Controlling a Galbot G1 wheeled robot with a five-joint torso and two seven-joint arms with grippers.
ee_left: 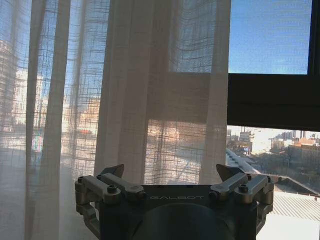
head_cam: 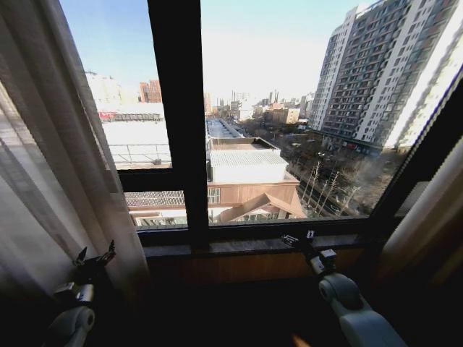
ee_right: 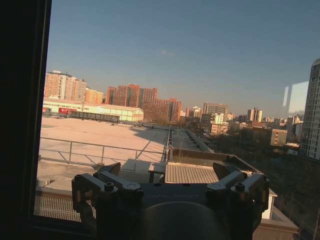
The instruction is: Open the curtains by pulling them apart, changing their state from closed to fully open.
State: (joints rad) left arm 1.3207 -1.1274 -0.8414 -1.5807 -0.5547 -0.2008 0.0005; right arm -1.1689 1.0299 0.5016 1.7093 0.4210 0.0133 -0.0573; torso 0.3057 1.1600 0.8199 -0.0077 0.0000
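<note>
Hanging gathered at the far left and right of the window (head_cam: 253, 130), the curtains (head_cam: 51, 166) leave the glass bare. The left gripper (head_cam: 94, 258) sits released just beside the left panel; the right gripper (head_cam: 298, 239), released too, faces the sill (head_cam: 246, 246).

Curtains (ee_left: 150, 90): sheer white-cream fabric, marked by vertical pleats and a fine crosshatch weave; warm orange light is seen through the lower part. Window frame (head_cam: 177, 123): black. Left tool (ee_left: 170, 172): dark body with pale grey finger links. Right tool (ee_right: 167, 170): the same dark and grey colouring is noted.
</note>
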